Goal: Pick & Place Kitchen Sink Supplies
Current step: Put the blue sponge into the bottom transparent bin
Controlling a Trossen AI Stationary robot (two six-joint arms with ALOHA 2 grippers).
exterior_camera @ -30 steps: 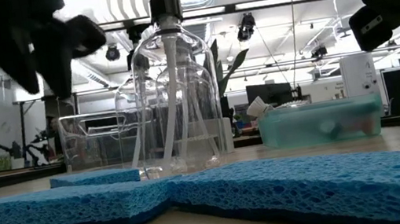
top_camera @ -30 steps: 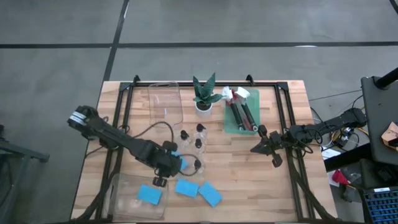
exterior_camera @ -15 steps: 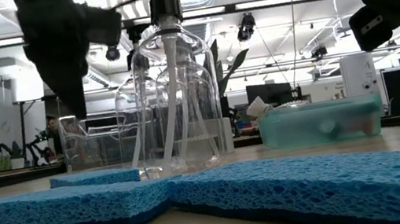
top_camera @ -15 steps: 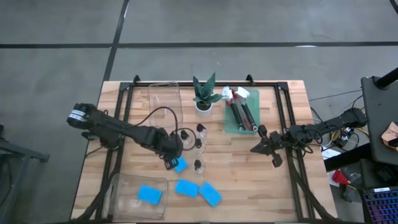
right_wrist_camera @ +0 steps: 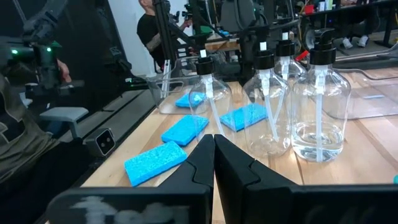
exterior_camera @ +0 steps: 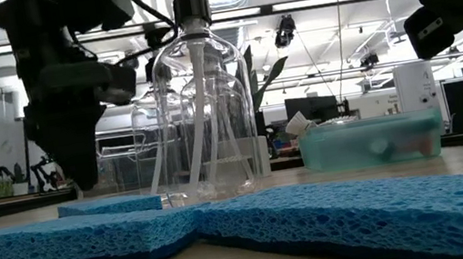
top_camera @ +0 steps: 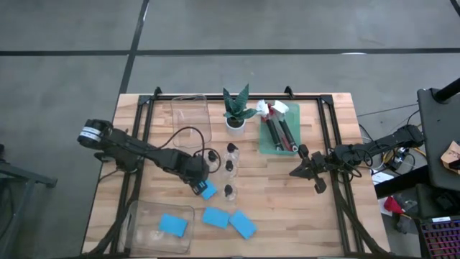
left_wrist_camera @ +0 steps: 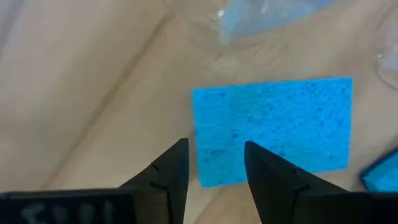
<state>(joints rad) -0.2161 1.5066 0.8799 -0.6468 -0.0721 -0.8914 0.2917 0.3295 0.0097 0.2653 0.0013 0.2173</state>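
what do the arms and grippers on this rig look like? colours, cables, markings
Both arms are dark, slim, jointed links. The left arm has a pale band with dark marks near its base and a black cable looping over it; the left gripper has two black, angular, tapering fingers. The right arm is all dark with cabling bundled near its base; the right gripper has matching black fingers.
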